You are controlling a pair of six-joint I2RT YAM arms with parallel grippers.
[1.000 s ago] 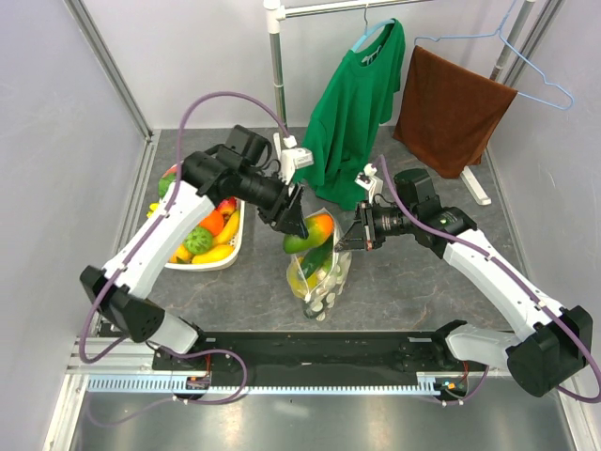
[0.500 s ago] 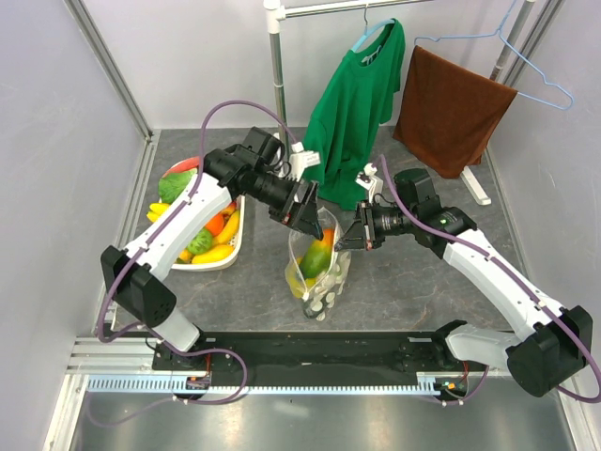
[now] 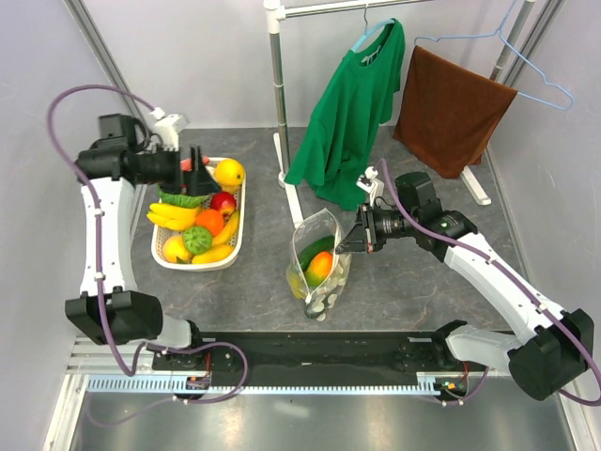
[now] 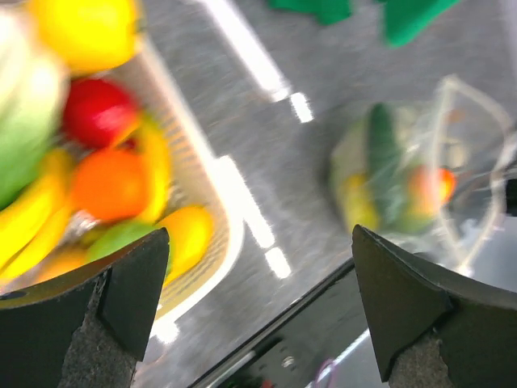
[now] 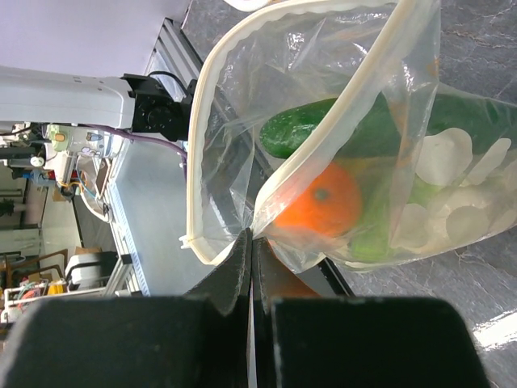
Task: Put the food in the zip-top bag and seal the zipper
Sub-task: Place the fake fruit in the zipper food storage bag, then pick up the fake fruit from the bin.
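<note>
The dotted clear zip-top bag stands open in mid-table with a green cucumber, an orange-red fruit and yellow-green pieces inside. My right gripper is shut on the bag's right rim and holds the mouth open; in the right wrist view its tips pinch the plastic just below the whitish zipper. My left gripper is open and empty, hovering over the far end of the white tray. The tray holds more food: a lemon, a red apple, bananas and a leafy green. The left wrist view is blurred, with the gripper open wide and the bag at right.
A white rack pole stands behind the bag, with a green shirt and a brown towel hanging from it. The black base rail runs along the near edge. Grey walls close in both sides.
My left arm has swung from above the bag's mouth back left to over the tray, now empty. The orange-green fruit it held now lies in the bag. The right arm has not moved.
</note>
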